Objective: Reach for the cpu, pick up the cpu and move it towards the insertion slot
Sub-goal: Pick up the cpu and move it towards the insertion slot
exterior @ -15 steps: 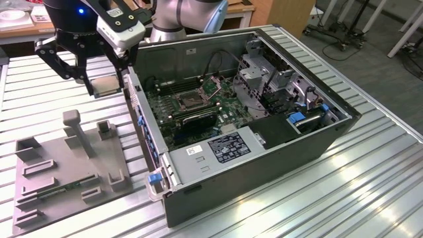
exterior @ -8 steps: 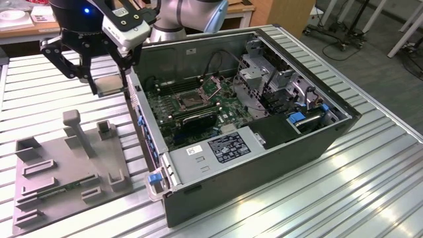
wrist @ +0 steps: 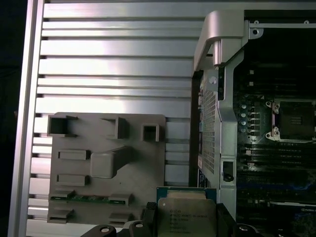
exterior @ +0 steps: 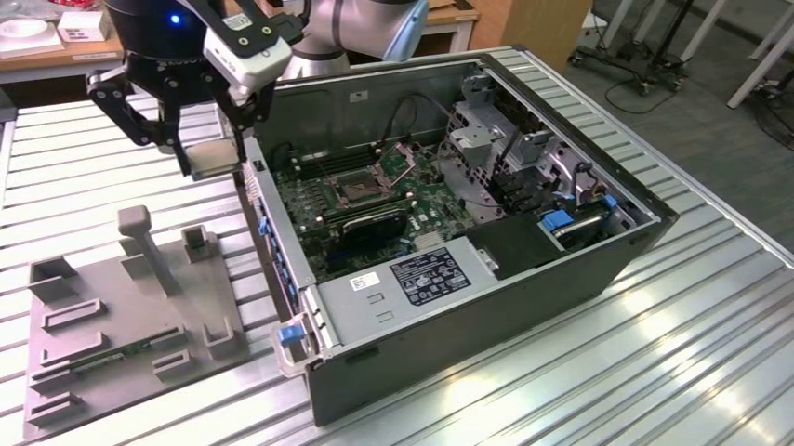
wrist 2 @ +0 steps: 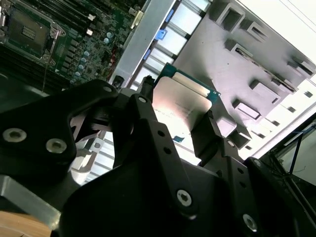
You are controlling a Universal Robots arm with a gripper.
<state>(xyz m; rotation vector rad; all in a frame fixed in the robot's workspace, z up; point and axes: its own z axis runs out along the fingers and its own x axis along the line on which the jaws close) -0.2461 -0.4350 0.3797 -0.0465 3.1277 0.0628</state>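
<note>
Above the slatted table, just outside the case wall | my gripper clamped on the cpu (lifted clear of the grey tray) | insertion slot lies toward the exterior view's right, inside the case.

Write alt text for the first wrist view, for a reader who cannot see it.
The gripper holds the cpu above a slatted metal table, between the grey tray and the open computer case. The insertion slot sits on the motherboard inside the case, apart from the cpu.
</note>
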